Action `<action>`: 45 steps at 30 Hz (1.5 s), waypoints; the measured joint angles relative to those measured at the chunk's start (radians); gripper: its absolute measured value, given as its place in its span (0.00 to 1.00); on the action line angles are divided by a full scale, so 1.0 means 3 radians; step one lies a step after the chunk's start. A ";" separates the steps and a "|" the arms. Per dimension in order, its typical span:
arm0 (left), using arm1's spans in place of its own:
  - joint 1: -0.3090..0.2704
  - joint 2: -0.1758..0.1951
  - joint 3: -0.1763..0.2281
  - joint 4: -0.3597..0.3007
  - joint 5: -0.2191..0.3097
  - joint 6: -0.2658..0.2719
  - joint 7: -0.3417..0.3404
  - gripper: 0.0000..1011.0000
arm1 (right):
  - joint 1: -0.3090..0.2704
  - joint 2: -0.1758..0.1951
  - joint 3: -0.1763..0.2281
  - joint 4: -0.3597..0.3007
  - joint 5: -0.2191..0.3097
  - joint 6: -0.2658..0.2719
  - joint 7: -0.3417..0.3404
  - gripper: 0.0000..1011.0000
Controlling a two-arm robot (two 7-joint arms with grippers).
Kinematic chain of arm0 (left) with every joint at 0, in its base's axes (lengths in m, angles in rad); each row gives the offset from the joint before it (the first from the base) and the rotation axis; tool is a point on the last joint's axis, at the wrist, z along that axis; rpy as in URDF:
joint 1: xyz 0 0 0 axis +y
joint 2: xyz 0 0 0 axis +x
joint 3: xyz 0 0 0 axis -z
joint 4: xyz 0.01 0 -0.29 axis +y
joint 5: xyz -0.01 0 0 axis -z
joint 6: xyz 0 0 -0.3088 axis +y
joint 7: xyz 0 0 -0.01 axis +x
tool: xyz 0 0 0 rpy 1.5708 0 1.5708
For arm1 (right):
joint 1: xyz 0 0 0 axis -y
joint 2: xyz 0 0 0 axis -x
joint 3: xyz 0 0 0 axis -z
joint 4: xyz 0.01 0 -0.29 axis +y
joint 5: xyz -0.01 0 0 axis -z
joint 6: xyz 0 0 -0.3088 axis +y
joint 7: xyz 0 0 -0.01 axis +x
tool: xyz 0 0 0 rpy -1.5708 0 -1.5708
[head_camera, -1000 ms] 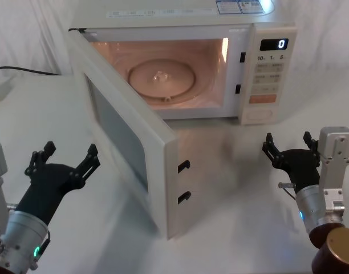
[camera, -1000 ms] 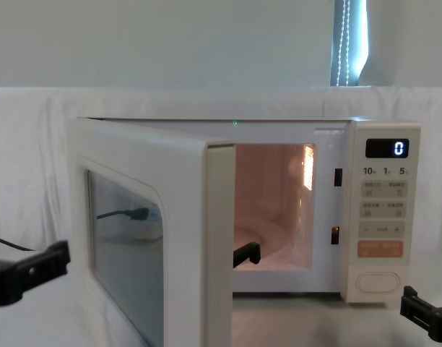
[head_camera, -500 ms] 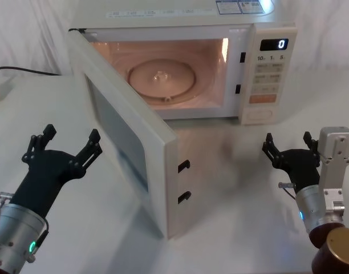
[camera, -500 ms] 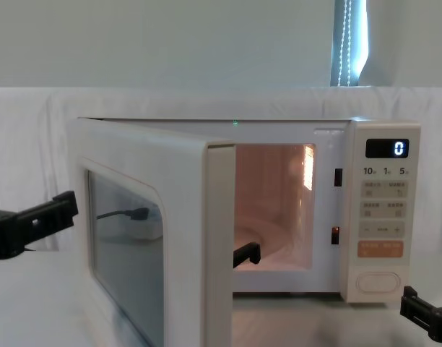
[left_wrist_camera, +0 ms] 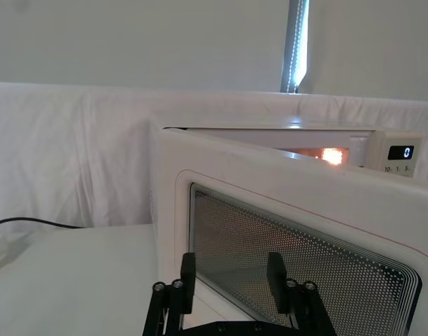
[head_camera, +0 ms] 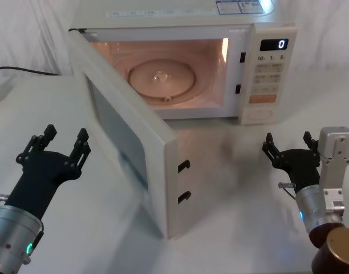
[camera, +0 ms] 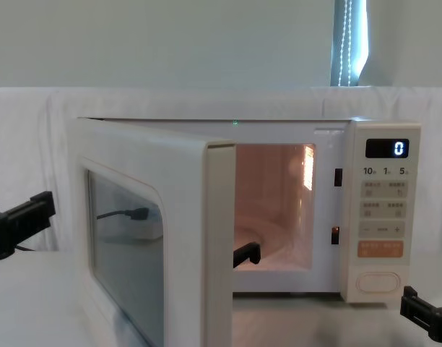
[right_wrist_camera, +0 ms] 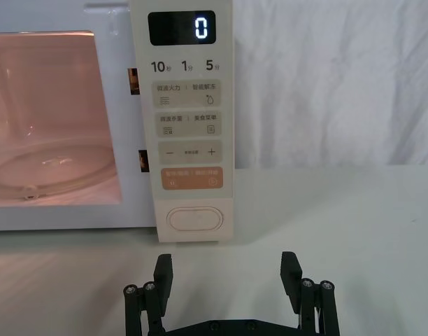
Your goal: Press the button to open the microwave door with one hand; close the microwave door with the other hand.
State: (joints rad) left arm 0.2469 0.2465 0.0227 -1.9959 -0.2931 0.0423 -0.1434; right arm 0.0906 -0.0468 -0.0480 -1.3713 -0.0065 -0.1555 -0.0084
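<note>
Head view: the microwave door (head_camera: 126,142) stands swung wide toward the robot, cavity lit, so opening looks done and closing remains. The left gripper (head_camera: 63,144) sits low at the door's outer face, fingers spread and holding nothing, apart from the panel. Likely risk — a push landing near the hinge side or on the window would give poor leverage, and a fast shove could slide the whole microwave (head_camera: 220,34) back on the table instead of latching. The right gripper (head_camera: 287,145) is parked on the right, well short of the control strip, fingers apart and empty. Left wrist view: the left gripper's fingers (left_wrist_camera: 188,269) point at the mesh window of the door, slightly off it; contact cannot be confirmed. Right wrist view: the right gripper faces the button (right_wrist_camera: 195,219), clear of it, with table between — a stray advance here could press it again. Chest view: the door edge (camera: 219,238) juts forward and the left gripper's finger (camera: 22,217) is level with the window.
</note>
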 joint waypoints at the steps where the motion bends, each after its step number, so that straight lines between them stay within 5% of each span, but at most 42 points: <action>1: 0.0000 0.0000 0.0000 0.0000 0.0000 0.0000 0.0000 0.67 | 0.0000 0.0000 0.0000 0.0000 0.0000 0.0000 0.0000 0.99; 21: -0.0157 0.0032 0.0076 0.0009 -0.0056 0.0106 -0.0083 0.01 | 0.0000 0.0000 0.0000 0.0000 0.0000 0.0000 0.0000 0.99; 45: -0.0691 0.0078 0.0349 0.0263 -0.0108 0.0324 -0.0151 0.00 | 0.0000 0.0000 0.0000 0.0000 0.0000 0.0000 0.0000 0.99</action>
State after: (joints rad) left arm 0.0397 0.2699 0.1275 -1.9168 -0.3256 0.1395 -0.1887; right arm 0.0905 -0.0468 -0.0480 -1.3712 -0.0065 -0.1555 -0.0085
